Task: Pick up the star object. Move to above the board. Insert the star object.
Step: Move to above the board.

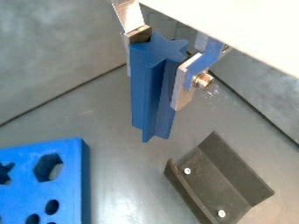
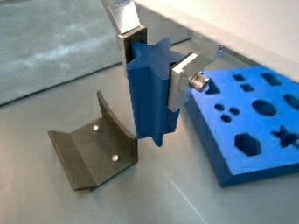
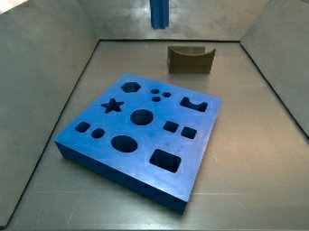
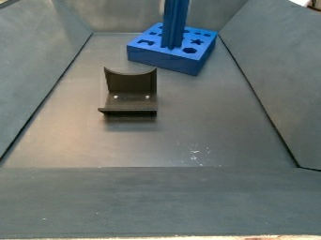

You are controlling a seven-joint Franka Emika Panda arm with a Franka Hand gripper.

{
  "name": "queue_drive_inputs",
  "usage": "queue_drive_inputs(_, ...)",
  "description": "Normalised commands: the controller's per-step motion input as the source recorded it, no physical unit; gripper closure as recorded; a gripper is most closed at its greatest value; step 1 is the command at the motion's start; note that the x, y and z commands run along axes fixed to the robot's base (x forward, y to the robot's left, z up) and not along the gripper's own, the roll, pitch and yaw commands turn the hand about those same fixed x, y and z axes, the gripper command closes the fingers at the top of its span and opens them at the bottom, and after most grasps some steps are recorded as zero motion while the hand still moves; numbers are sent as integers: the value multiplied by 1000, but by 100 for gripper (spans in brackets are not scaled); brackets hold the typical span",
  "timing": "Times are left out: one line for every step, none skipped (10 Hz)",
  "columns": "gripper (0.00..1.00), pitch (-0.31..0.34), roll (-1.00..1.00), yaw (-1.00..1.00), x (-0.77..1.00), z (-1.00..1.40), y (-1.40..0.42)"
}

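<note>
My gripper (image 1: 160, 59) is shut on the star object (image 1: 149, 96), a tall blue post with a star-shaped end, held upright between both silver fingers (image 1: 181, 83). Both wrist views show this grip (image 2: 156, 61). The post hangs off the floor, between the board and the dark block. In a side view only the post's lower end (image 3: 158, 13) shows at the top edge; in a side view it stands in front of the board (image 4: 177, 23). The board (image 3: 139, 135) is a large blue slab lying flat, with its star hole (image 3: 111, 105) open. It shows in both wrist views (image 1: 41, 179) (image 2: 251, 114).
A dark olive block with a curved notch (image 3: 191, 59) stands on the floor beside the board, close under the held post (image 1: 222, 179) (image 2: 93, 149) (image 4: 129, 92). Grey sloping walls (image 3: 49, 99) enclose the floor on all sides.
</note>
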Motion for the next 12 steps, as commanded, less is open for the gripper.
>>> queue_drive_inputs(100,530,325,-858,-71,538,-1000)
queue_drive_inputs(100,513,332,-796,-68,527,-1000)
queue_drive_inputs(100,413,301,-544,-66,547,-1000)
queue_drive_inputs(100,249,154,-254,-56,532,-1000)
queue_drive_inputs(100,168,107,-119,-56,538,-1000)
queue_drive_inputs(100,113,88,-60,-58,551,-1000)
queue_drive_inputs(100,76,65,-33,-53,553,-1000)
queue_drive_inputs(100,58,45,-10,-44,559,-1000)
queue_drive_inputs(100,55,30,-1,-27,515,-896)
queue_drive_inputs(100,57,19,5,-7,352,-604)
queue_drive_inputs(100,57,9,5,20,180,-312)
queue_drive_inputs(100,66,9,7,27,113,-194)
